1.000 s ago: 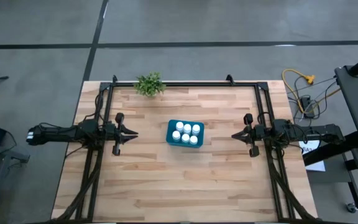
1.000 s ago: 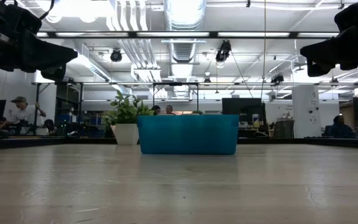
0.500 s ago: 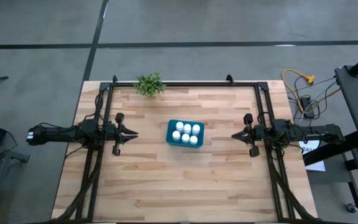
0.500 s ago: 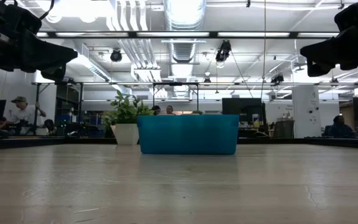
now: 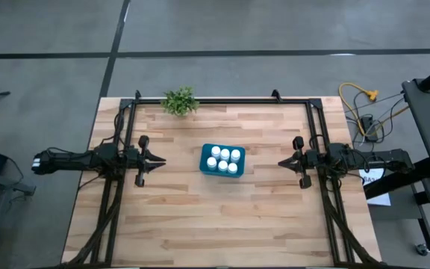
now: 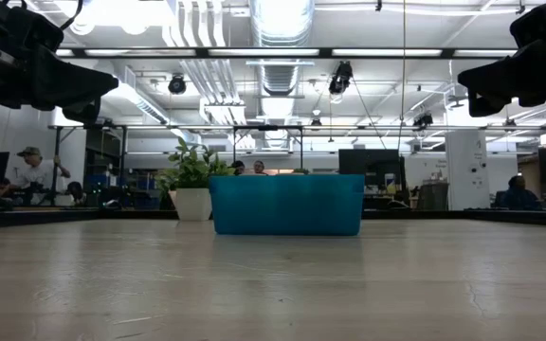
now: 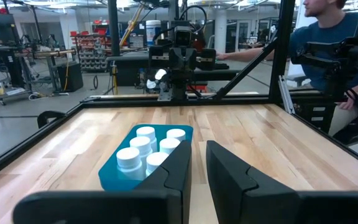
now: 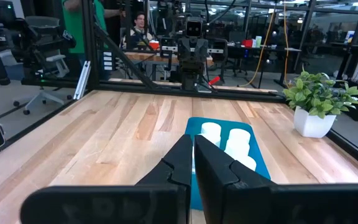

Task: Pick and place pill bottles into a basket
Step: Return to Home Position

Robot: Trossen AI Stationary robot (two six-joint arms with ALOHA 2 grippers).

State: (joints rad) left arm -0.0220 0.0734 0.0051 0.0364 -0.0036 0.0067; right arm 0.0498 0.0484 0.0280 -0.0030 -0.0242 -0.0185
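Note:
The teal basket [image 5: 222, 160] rests flat on the middle of the wooden table. Several white pill bottles [image 5: 224, 158] stand upright inside it, caps up, also seen in the left wrist view [image 7: 148, 146] and the right wrist view [image 8: 229, 140]. My left gripper [image 5: 163, 160] hovers level and shut to the left of the basket, well apart from it, its fingers [image 7: 179, 155] pointing at it. My right gripper [image 5: 280, 162] hovers level and shut to the right, also apart. In the low view the basket's wall [image 6: 286, 204] hides the bottles.
A small potted plant [image 5: 180, 101] stands at the table's far edge, left of the basket. Black frame rails [image 5: 316, 134] run along the left, right and far sides. Bare wood lies all around the basket. People sit and stand in the room beyond the table [image 7: 328, 37].

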